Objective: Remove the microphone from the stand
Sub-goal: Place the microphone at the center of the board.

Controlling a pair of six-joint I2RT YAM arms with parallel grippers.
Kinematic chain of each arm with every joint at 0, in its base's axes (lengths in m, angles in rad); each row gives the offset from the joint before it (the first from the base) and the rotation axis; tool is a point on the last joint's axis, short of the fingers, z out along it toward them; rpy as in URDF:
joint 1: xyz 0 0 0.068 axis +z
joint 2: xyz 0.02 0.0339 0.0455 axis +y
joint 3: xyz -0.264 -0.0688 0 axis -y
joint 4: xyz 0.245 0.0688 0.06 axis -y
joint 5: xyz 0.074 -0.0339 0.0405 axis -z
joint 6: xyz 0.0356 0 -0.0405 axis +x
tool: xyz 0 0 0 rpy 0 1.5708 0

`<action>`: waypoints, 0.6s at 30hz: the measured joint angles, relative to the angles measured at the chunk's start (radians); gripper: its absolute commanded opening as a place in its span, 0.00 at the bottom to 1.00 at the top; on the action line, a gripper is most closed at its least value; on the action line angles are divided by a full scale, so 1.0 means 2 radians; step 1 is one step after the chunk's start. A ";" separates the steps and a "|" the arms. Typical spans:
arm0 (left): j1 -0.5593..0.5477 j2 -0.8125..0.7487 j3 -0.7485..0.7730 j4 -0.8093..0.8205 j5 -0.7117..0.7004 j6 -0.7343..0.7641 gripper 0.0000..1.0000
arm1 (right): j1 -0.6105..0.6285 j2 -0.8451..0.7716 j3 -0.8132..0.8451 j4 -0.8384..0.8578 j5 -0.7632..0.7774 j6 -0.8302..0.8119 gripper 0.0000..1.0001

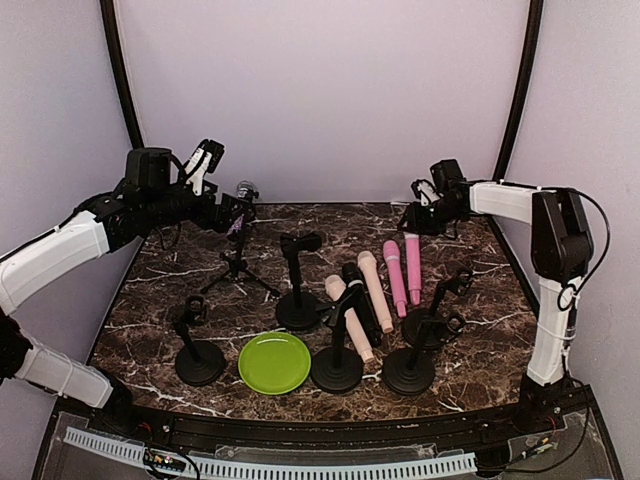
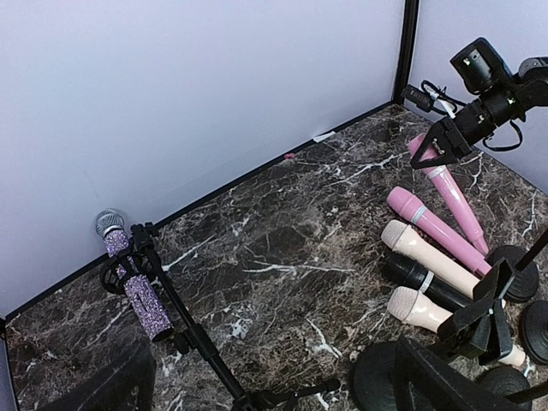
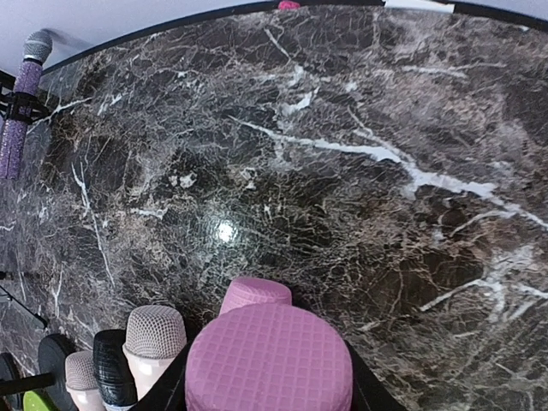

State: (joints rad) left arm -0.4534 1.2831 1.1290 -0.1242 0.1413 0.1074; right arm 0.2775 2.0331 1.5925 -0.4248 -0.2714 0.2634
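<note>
A purple glitter microphone sits upright in the clip of a black tripod stand at the back left. It also shows small at the far left of the right wrist view, as microphone. My left gripper hovers well short of the microphone's body, open, with nothing between its jaws. At the back right, my right gripper is shut on the head end of a pink microphone and holds that end up off the marble table.
Several loose microphones lie side by side in the middle right: pink, beige, black. Several empty round-base stands stand along the front. A green plate lies at the front centre. Walls close in behind and beside.
</note>
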 measured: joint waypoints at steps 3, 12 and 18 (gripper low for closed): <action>0.000 0.000 0.000 -0.001 -0.003 0.000 0.99 | 0.001 0.024 0.004 -0.002 -0.018 0.014 0.36; 0.000 0.000 0.000 -0.003 -0.003 -0.003 0.99 | 0.012 0.061 0.005 0.014 -0.025 0.053 0.50; 0.000 0.000 0.000 -0.003 -0.002 -0.003 0.99 | 0.015 0.066 -0.007 0.046 -0.021 0.070 0.64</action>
State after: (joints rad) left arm -0.4534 1.2831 1.1290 -0.1303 0.1375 0.1005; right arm 0.3080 2.1647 1.5780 -0.3325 -0.3134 0.4042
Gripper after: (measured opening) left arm 0.988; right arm 0.596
